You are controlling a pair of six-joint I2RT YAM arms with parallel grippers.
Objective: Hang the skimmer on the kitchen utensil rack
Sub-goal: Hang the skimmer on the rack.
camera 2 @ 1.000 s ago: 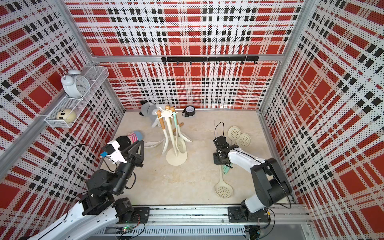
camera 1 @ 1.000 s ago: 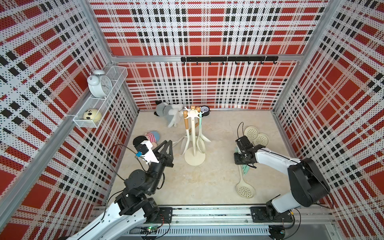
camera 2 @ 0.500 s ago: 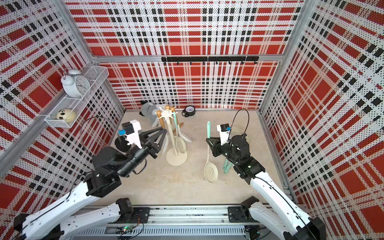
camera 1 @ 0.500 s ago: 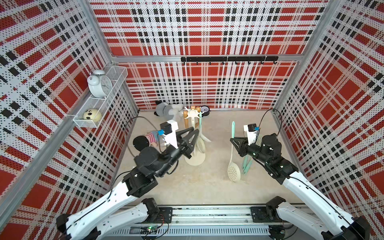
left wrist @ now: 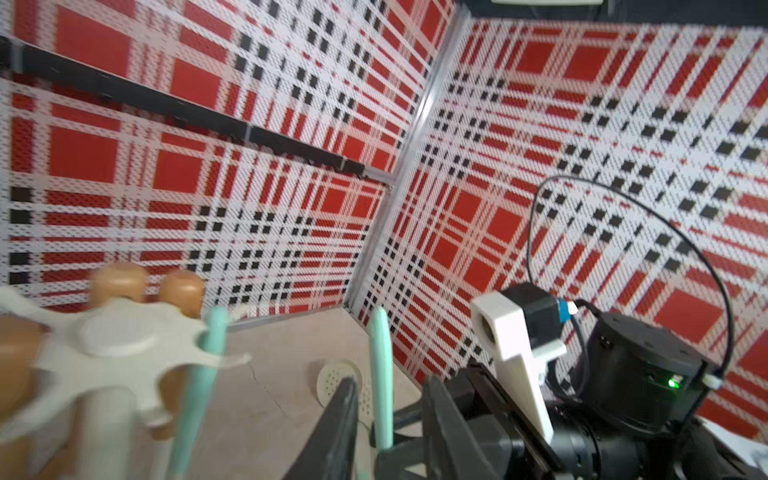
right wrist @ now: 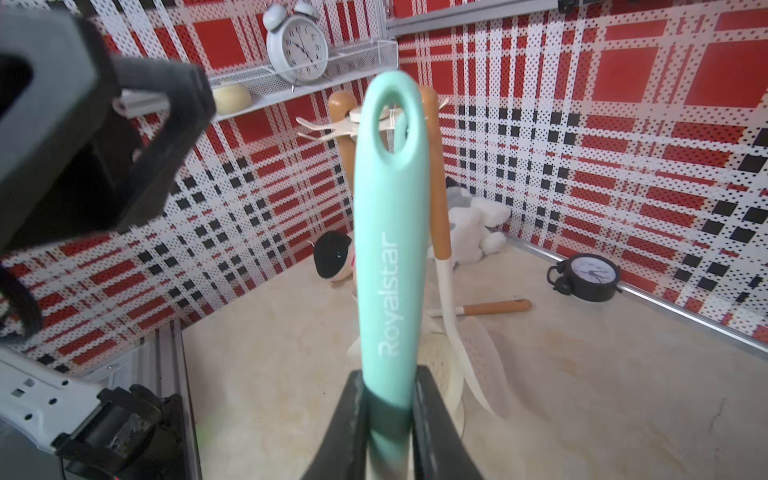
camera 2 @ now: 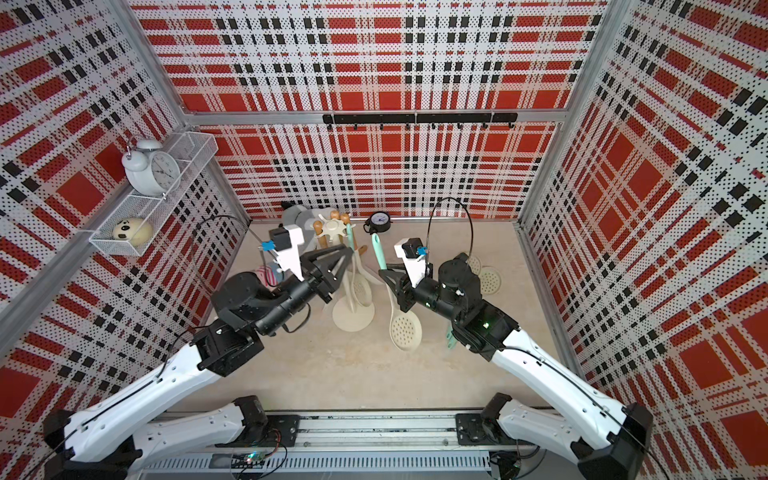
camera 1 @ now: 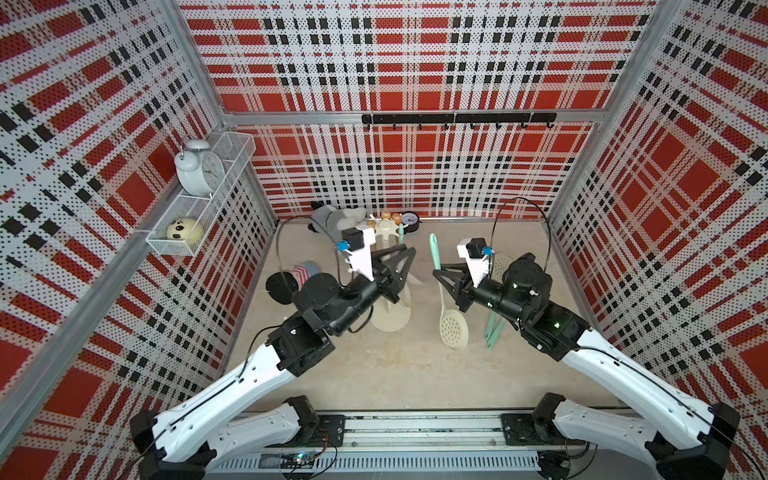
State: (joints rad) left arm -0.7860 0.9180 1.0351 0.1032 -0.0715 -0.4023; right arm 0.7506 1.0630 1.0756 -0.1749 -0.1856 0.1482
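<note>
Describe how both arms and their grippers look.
The left arm and right arm: white shells, black joints. The left gripper and right gripper: black, triangular open-frame fingers, white camera bracket, blue plug, looping black cable. The right arm shows a green light.

White-shelled arms [camera 1: 249, 376], black joints [camera 1: 318, 293], looping cables [camera 1: 519, 203].

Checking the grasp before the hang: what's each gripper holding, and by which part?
Right gripper is shut on the skimmer, at the lower end of its mint handle, hole end free. Left gripper is open, holding nothing.
</note>
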